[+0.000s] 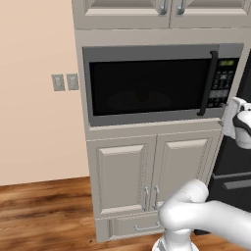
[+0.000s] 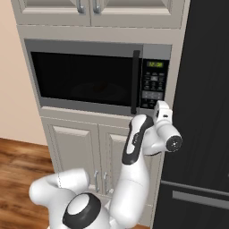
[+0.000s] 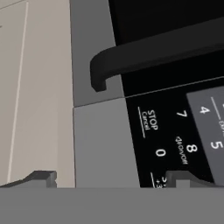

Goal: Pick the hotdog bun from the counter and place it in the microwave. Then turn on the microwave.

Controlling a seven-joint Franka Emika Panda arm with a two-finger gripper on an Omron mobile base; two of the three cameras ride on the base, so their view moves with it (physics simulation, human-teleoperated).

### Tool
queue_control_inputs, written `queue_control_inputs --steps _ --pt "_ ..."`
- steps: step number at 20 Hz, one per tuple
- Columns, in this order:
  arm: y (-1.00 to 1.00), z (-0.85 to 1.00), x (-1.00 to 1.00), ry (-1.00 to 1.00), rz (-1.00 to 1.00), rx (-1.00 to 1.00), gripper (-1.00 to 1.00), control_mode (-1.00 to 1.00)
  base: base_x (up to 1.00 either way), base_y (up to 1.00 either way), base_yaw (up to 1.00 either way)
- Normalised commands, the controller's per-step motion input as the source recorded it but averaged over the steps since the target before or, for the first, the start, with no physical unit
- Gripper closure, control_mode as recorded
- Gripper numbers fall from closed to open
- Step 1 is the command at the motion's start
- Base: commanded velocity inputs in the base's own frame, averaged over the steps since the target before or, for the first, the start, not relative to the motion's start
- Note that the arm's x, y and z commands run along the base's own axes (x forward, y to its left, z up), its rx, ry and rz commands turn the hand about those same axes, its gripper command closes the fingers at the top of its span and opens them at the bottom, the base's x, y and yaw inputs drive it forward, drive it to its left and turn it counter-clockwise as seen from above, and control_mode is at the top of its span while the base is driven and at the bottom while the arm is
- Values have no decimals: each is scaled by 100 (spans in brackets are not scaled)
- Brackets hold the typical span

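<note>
The microwave is built into pale grey cabinetry, its black glass door shut. Its black bar handle stands beside the dark keypad with a green display. My gripper hovers at the microwave's lower right corner, just below the keypad. In the hand view the gripper is open and holds nothing. It faces the grey frame, the handle's end and the STOP, 0 and 8 keys. The hotdog bun and the counter are out of view.
Pale cabinet doors sit under the microwave and more cabinets above it. A tall black fridge stands right beside the microwave, close to my hand. Wall outlets and wood floor lie to the left.
</note>
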Motion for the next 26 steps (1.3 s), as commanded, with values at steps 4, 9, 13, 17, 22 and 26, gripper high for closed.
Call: queue_control_inputs --steps 4,9,13,17,22,26 --pt "-2 -2 14 0 0 4 -100 -100 0 0 0" --pt "-5 -1 15 0 0 4 -100 -100 0 0 0" --pt "-9 -1 21 3 0 4 -100 -100 0 0 0" --pt "-4 -7 22 6 0 3 -100 -100 0 0 0" --pt "0 -21 16 7 0 2 -100 -100 0 0 0" --pt "0 -27 24 10 0 5 -100 -100 0 0 0"
